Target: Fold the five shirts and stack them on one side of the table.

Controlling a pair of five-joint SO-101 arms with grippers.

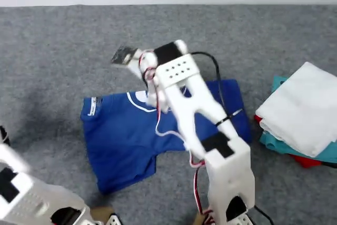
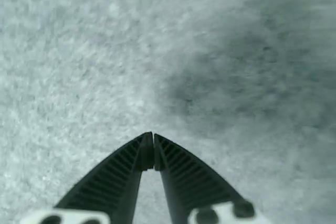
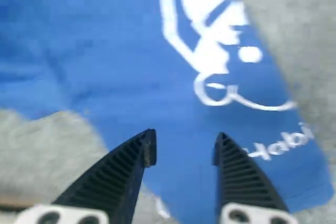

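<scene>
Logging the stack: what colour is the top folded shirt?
The top shirt is white, clearest in the high view.

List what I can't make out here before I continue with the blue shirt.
- High view: the right arm covers the blue shirt's middle.
- High view: the stack is cut by the edge, so how many shirts it holds is unclear.
- High view: the right gripper is blurred, so its jaws are unreadable there.
- High view: the left arm is cut off at the corner.
</scene>
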